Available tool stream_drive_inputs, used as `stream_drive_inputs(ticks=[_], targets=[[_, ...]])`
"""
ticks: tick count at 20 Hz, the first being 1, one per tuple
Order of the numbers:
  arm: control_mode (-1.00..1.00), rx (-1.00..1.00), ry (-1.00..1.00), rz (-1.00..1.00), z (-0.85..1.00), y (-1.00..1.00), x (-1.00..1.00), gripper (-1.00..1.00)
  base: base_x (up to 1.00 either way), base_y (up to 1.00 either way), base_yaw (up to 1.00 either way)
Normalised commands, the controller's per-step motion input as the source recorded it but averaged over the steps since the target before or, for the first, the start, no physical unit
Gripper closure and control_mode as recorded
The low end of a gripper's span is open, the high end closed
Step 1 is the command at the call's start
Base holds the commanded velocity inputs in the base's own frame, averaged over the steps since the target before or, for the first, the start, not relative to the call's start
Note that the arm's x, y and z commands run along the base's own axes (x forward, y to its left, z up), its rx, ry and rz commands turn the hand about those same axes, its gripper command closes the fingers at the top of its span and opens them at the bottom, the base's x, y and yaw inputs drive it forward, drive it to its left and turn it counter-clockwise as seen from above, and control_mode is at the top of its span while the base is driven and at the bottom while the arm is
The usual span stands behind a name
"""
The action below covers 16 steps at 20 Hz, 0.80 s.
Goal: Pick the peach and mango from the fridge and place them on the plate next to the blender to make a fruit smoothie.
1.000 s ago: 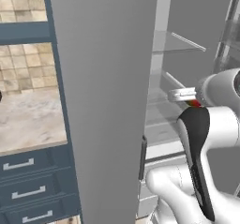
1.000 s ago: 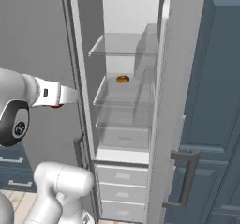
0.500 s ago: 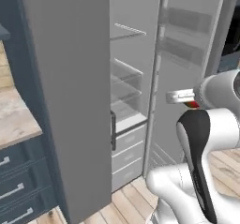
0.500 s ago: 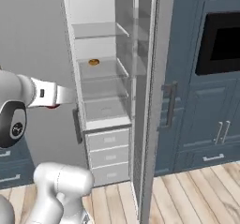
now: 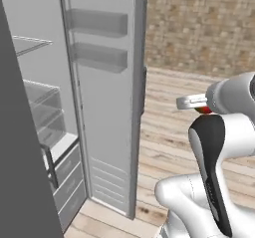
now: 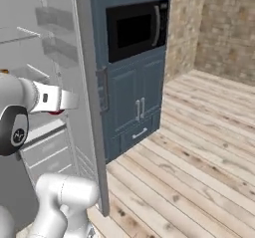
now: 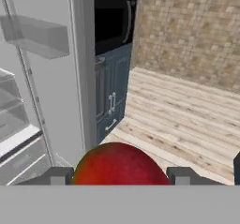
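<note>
While your base has swung right, the fridge point(image 5: 107, 107) has slid to the left of both base views, its door open. Your fingers point(image 7: 117, 175) are closed on a red-orange fruit point(image 7: 117, 164), mango or peach; plate and blender lie elsewhere.

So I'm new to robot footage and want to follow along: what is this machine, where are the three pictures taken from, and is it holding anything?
It is a white robot arm on a base that drives, in a simulated kitchen. Two pictures come from cameras on the base, behind the arm to its left and right. The third looks along the gripper. The tall grey fridge stands open, showing white shelves and drawers. Beside it are dark blue cabinets with a built-in black microwave, a wooden floor and a brick wall. Between the fingers sits a red-orange fruit, the mango or the peach; I cannot tell which.
</note>
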Motion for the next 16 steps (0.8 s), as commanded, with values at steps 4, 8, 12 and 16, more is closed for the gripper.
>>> stream_drive_inputs(ticks=[4, 8, 12, 16], targets=[[1.00, 0.00, 0.00, 0.00, 0.00, 0.00, 0.00, 1.00, -0.24, 0.00, -0.85], [1.00, 0.00, 0.00, 0.00, 0.00, 0.00, 0.00, 1.00, -0.14, 0.00, -0.86], [1.00, 0.00, 0.00, 0.00, 0.00, 0.00, 0.00, 1.00, -0.10, 0.00, -0.86], [1.00, 0.00, 0.00, 0.00, 0.00, 0.00, 0.00, 1.00, 0.00, -0.18, -0.84]])
